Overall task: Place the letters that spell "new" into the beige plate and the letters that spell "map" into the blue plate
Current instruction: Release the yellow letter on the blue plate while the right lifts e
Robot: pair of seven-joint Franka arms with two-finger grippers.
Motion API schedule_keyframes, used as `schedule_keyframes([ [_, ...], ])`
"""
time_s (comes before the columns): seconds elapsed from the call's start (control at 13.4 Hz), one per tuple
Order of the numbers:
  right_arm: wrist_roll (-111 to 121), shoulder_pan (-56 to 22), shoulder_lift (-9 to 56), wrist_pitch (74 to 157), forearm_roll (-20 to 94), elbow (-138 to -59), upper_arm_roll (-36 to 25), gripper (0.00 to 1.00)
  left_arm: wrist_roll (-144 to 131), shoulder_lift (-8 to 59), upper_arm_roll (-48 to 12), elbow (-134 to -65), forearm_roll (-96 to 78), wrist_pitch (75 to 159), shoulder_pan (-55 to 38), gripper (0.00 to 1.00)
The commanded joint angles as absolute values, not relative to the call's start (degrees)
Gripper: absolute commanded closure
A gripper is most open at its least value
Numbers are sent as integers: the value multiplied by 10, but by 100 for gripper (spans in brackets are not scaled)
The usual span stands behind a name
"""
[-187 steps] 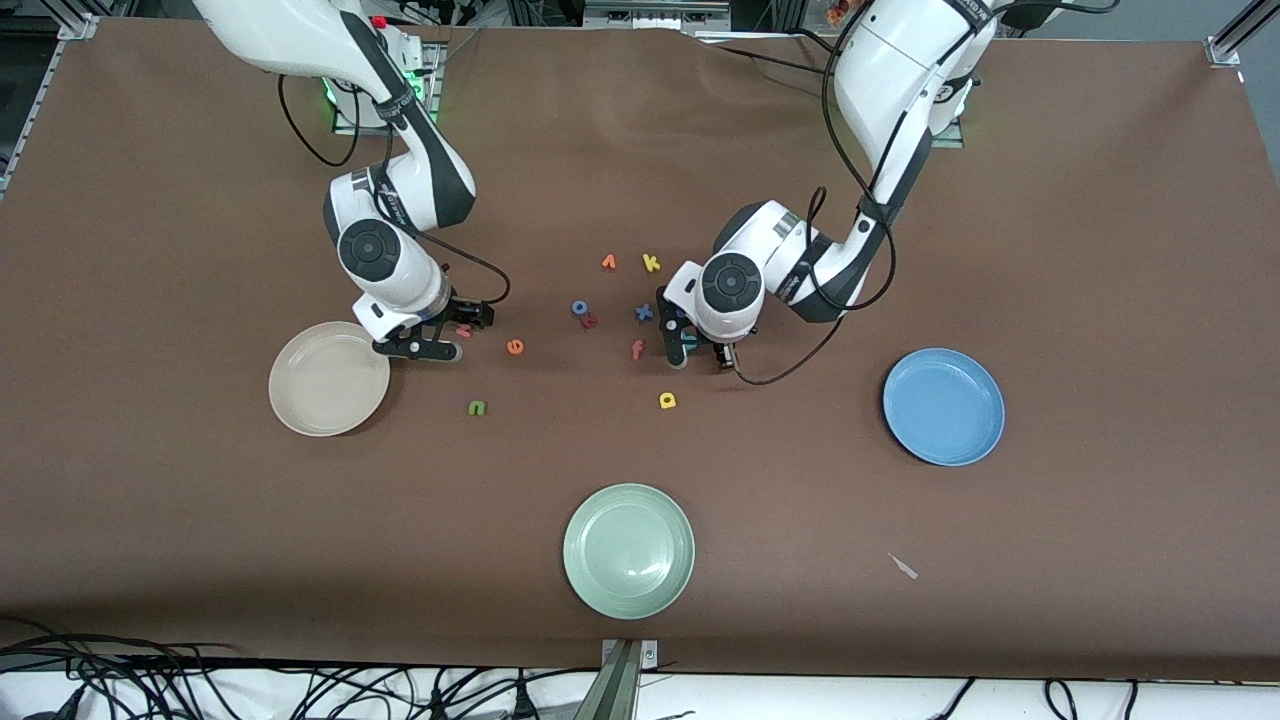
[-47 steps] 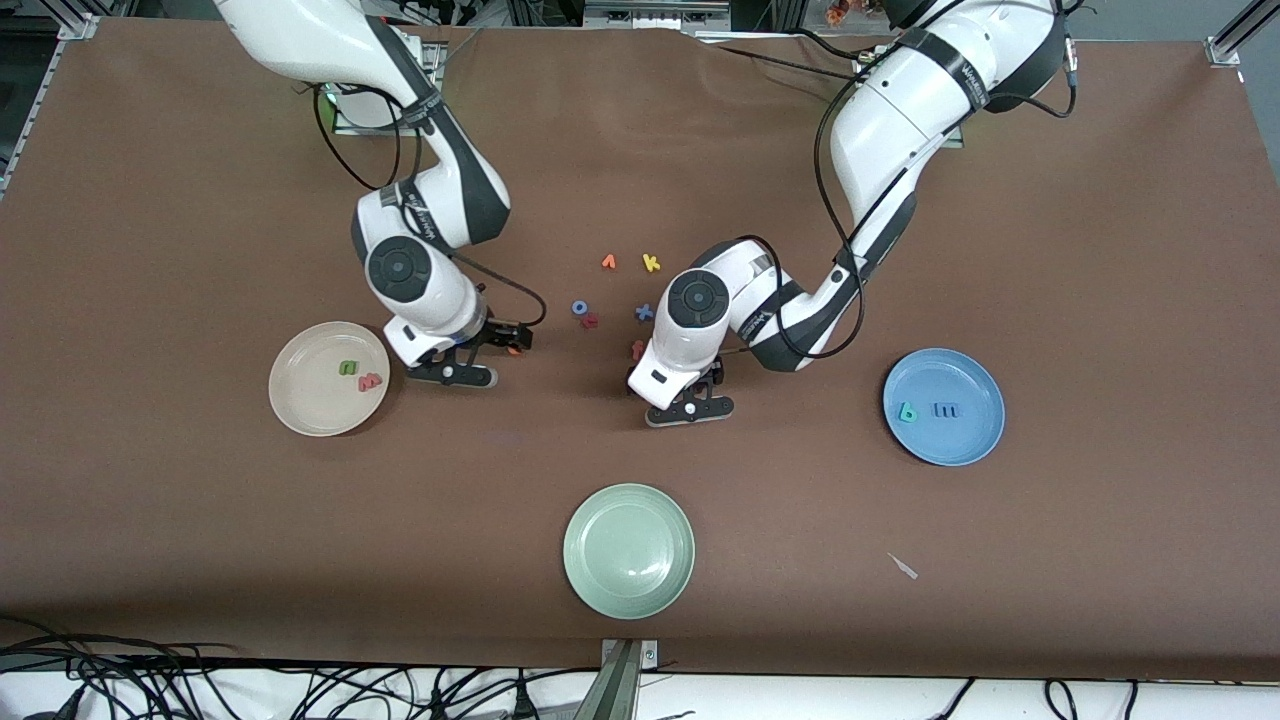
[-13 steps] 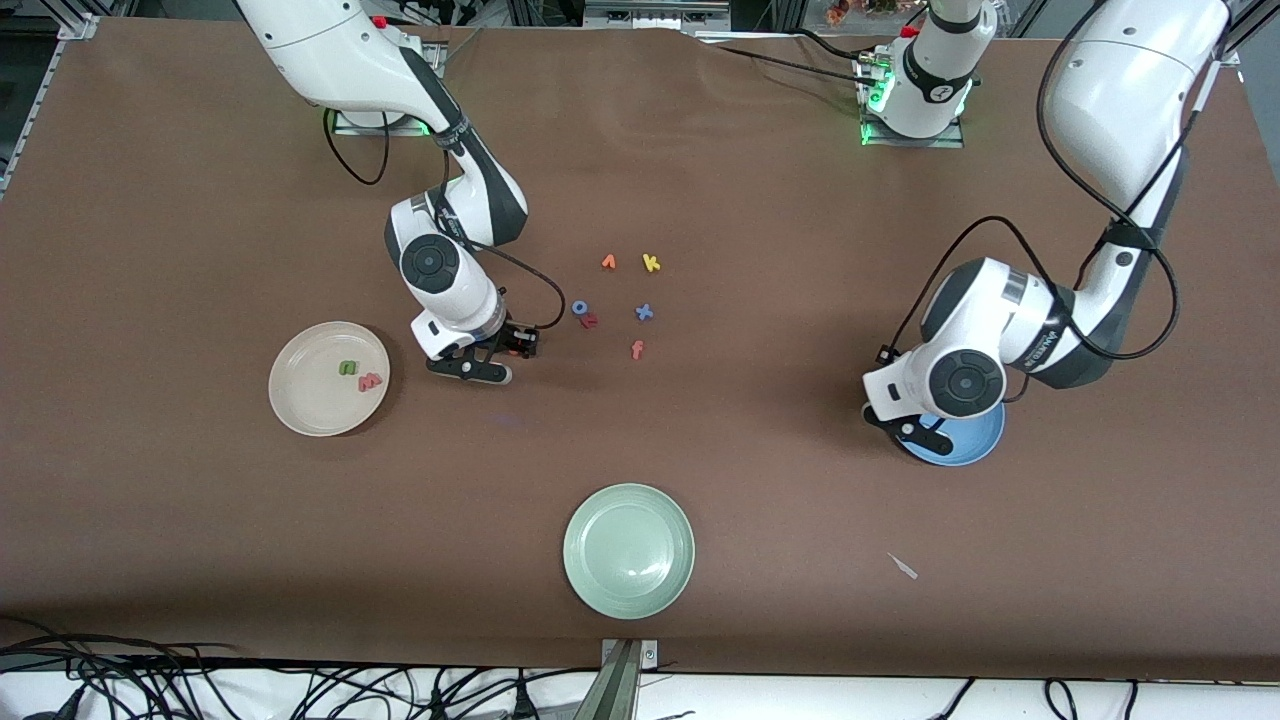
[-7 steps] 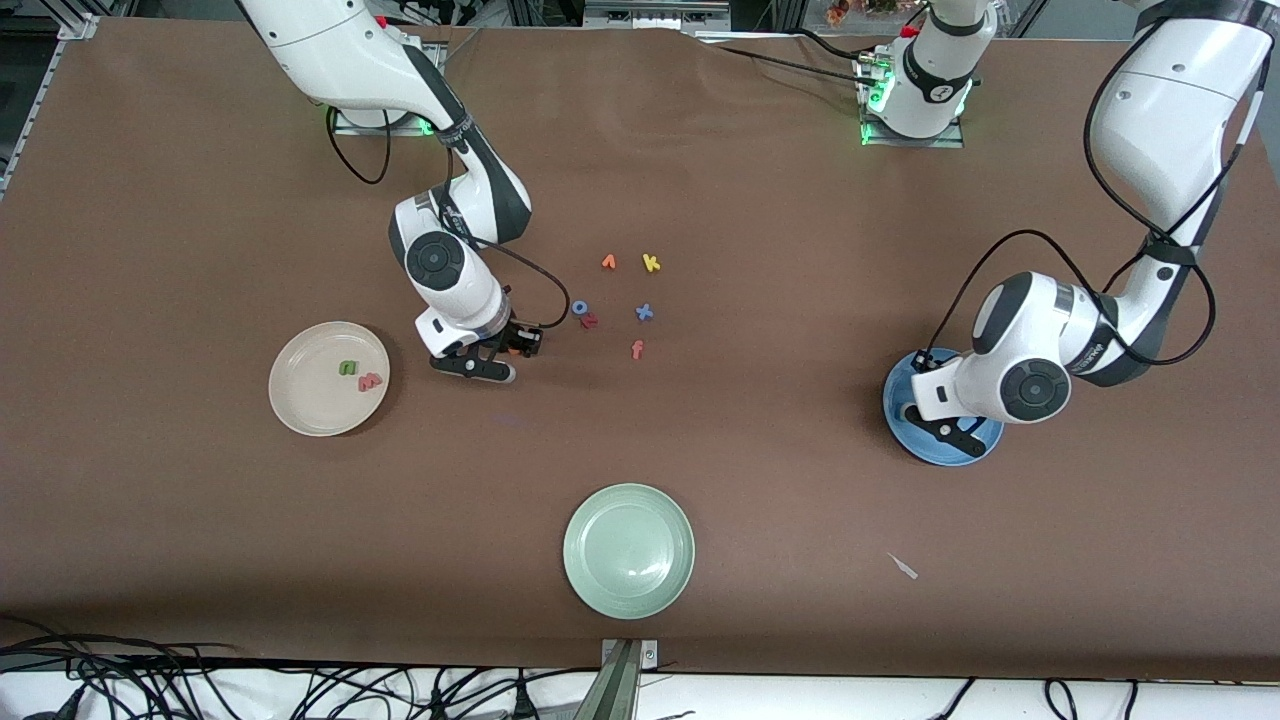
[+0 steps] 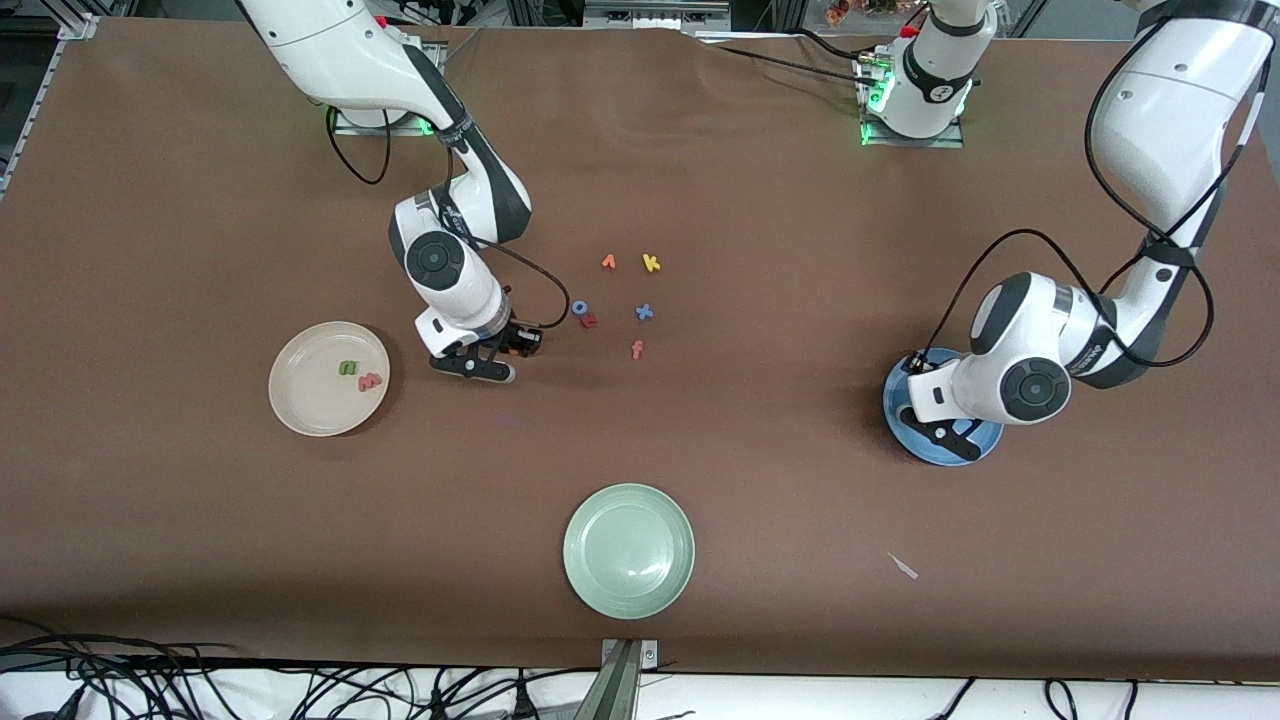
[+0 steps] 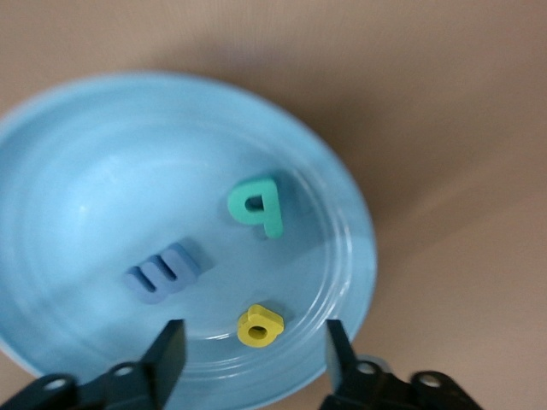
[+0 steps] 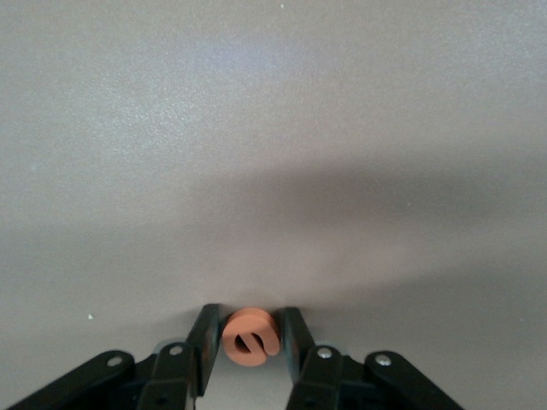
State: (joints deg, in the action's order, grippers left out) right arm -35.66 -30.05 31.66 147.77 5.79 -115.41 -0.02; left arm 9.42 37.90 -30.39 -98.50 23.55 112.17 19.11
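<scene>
The blue plate holds the blue m, the teal p and the yellow a. My left gripper hangs open just over the plate, its fingers wide on either side of the a and not touching it. The beige plate holds the green n and the salmon-pink w. Beside that plate, toward the table's middle, my right gripper is down at the table, shut on the orange e.
A pale green plate sits near the front edge. Loose letters lie mid-table: orange v, yellow k, blue o, a red letter, blue x, salmon f. A small scrap lies near the front.
The left gripper has swung in over the blue plate, and the yellow a now lies loose in it. The right gripper has edged toward the loose letters, down at the orange e.
</scene>
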Motion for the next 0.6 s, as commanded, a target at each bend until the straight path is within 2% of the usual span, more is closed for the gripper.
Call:
schedule_keyframes([
  [0.0,-361,-305,323,1484,64,-1150,2,65,90,335,-328,-949,213,1051,189,0],
  [0.22,-357,-304,322,1477,65,-1139,2,68,79,335,-334,-863,185,978,185,0],
  [0.52,-357,-303,323,1477,64,-1139,2,70,79,322,-368,-732,186,833,181,0],
])
